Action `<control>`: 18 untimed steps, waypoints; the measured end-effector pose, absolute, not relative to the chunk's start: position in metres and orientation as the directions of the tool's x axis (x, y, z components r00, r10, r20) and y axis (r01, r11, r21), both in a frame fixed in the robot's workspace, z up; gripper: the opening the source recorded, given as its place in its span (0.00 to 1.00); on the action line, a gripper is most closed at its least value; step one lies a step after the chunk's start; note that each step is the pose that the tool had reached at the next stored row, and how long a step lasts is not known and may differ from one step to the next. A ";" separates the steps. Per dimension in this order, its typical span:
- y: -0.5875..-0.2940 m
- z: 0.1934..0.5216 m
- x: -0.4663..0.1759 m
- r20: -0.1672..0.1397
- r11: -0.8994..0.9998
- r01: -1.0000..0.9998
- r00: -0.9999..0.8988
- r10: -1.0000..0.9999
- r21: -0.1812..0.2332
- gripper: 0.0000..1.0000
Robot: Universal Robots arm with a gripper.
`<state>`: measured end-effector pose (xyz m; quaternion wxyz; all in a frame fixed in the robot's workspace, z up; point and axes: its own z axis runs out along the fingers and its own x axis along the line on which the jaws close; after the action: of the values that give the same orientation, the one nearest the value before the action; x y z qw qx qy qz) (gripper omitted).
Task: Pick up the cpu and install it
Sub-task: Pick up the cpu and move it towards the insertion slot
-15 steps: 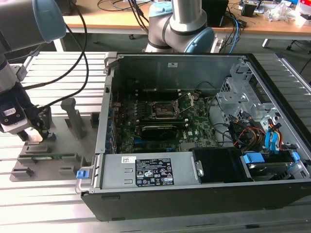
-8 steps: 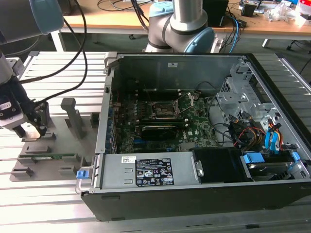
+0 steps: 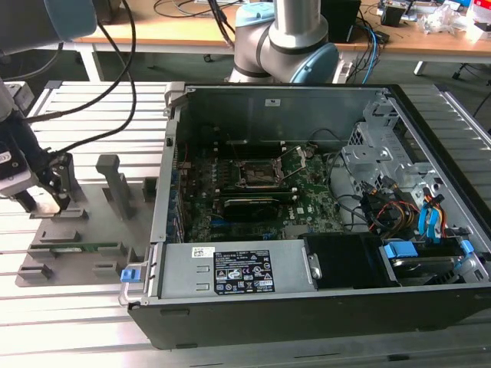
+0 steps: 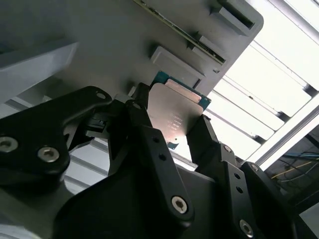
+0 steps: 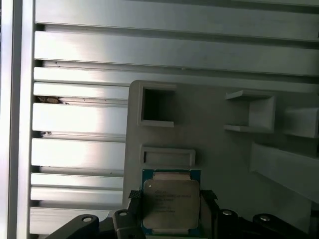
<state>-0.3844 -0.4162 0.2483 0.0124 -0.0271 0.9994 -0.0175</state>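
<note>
**CPU clamped at fixture tray**

Black fingers of the gripper are seen closed against two opposite edges of the cpu; a flat square chip, silvery-white top, thin teal rim; its other two edges are left free. It is held at the grey fixture tray, at the exterior view's left; bare slatted table is noted beside the tray; the opened computer case stands well apart.

Grey plastic tray lay on slatted aluminium table, at the exterior view's left of black PC case; square metal-topped cpu sat over tray, clamped btwn fingers of black gripper.
</note>
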 end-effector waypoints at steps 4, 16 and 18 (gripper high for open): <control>-0.416 0.260 -0.384 -0.024 0.998 -0.054 -0.998 -0.055 -0.036 0.55; -0.416 0.298 -0.384 -0.024 0.998 -0.054 -0.998 -0.055 -0.036 0.55; -0.416 0.304 -0.384 -0.024 0.998 -0.054 -0.998 -0.055 -0.036 0.55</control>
<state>-0.3843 -0.4162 0.3045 0.0124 -0.0271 0.9994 -0.0176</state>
